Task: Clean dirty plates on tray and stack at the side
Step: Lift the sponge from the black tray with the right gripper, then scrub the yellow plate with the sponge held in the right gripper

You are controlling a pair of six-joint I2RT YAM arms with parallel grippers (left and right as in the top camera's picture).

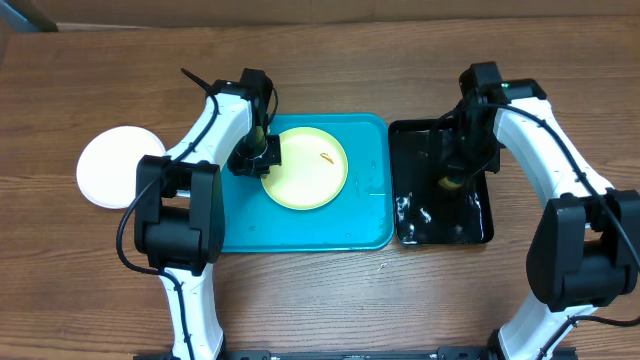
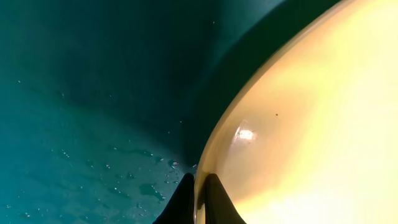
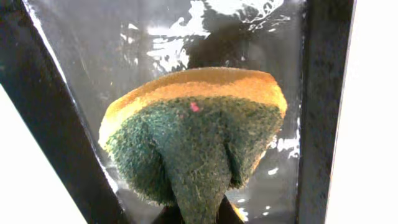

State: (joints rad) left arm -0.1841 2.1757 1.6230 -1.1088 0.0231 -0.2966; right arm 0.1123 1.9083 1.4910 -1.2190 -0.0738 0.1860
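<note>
Where the pale yellow-green plate [image 1: 305, 167] lies flat in the turquoise tray [image 1: 300, 232], a little toward the tray's far side, a small orange-brown smear [image 1: 326, 156] shows on its face, right of centre. The left claw [image 1: 262, 155] meets this plate at its left rim. In the left wrist view the two dark fingertips [image 2: 185, 202] stand close together with the plate's rim pinched between them, so this claw is clamped on the plate's edge. Water droplets [image 2: 118, 180] dot the tray's floor just beside that rim.

A white plate [image 1: 108, 165] sits on the wooden worktop [image 1: 400, 310] to the left of the tray and apart from it, with its right edge hidden behind the left arm.

Just beside the tray's right edge lies a glossy black tray [image 1: 478, 225], wet and streaked with glare. The right claw [image 1: 452, 180] reaches down into it and is clamped on a sponge [image 3: 193, 124], which bulges above the grip. The sponge's dark green scouring face is turned to the wrist camera, with the orange-yellow foam layer behind it
</note>
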